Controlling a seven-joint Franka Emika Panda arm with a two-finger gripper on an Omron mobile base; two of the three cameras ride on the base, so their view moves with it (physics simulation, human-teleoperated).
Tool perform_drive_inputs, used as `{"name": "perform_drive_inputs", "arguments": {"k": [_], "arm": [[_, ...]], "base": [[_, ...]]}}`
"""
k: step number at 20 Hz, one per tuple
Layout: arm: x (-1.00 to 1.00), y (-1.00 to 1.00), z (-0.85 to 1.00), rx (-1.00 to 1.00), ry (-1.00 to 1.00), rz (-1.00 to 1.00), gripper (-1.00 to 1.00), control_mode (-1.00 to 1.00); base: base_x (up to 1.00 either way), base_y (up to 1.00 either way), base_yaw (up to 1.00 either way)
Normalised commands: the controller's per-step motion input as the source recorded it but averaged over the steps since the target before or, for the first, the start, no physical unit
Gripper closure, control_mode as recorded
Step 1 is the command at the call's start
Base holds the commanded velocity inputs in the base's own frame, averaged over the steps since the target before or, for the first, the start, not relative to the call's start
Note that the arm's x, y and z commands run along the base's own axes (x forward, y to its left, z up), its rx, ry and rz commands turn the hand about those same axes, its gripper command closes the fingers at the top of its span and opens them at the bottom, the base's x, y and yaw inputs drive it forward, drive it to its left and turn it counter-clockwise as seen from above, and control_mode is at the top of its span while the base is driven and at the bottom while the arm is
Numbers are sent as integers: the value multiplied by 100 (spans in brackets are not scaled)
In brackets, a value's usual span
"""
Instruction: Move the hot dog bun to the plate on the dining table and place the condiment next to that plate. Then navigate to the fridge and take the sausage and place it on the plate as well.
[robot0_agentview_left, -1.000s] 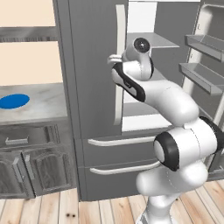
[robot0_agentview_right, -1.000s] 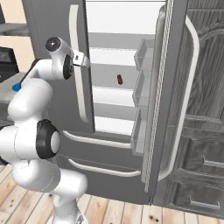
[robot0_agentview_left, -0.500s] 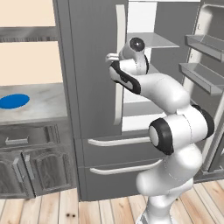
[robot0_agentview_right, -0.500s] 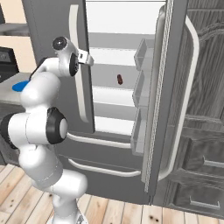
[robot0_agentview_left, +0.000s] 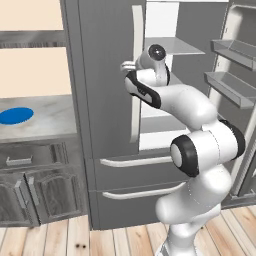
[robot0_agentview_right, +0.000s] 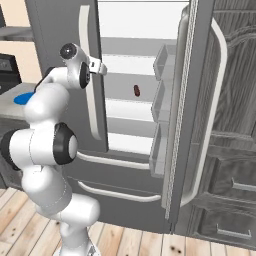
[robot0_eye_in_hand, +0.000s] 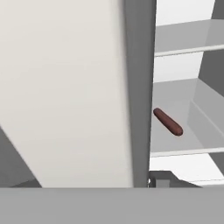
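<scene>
The fridge stands in front of me with its left door shut and its right door swung open. The sausage, a short reddish-brown stick, lies on a white inner shelf; in the hand view the sausage is right of the left door's edge. My gripper hovers above the height of that shelf, just in front of the left door's long handle, well short of the sausage. Its jaws are too small to read. The hot dog bun, plate, dining table and condiment are out of view.
A flat blue disc lies on the grey counter left of the fridge, above cabinet doors. The open door carries bins close to the sausage's shelf. More grey cabinets stand to the right. The floor is wood planks.
The arm has folded up closer to the fridge, its elbow lifting, and the hand has shifted slightly toward the opening. The base and the sausage have stayed put.
</scene>
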Motion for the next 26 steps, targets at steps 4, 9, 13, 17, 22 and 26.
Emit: {"name": "perform_drive_inputs", "arguments": {"k": [4, 9, 13, 17, 22, 26], "arm": [[4, 0, -9, 0, 3, 0, 100, -100], [-50, 0, -7, 0, -3, 0, 100, -100], [-100, 0, -6, 0, -13, 0, 100, -100], [-100, 2, -6, 2, -8, 0, 100, -100], [-100, 32, -5, 0, -4, 8, 100, -100], [-100, 41, -2, 0, -2, 11, 100, -100]], "base": [[0, 0, 0], [0, 0, 0], [0, 0, 0], [0, 0, 0], [0, 0, 0], [0, 0, 0]]}}
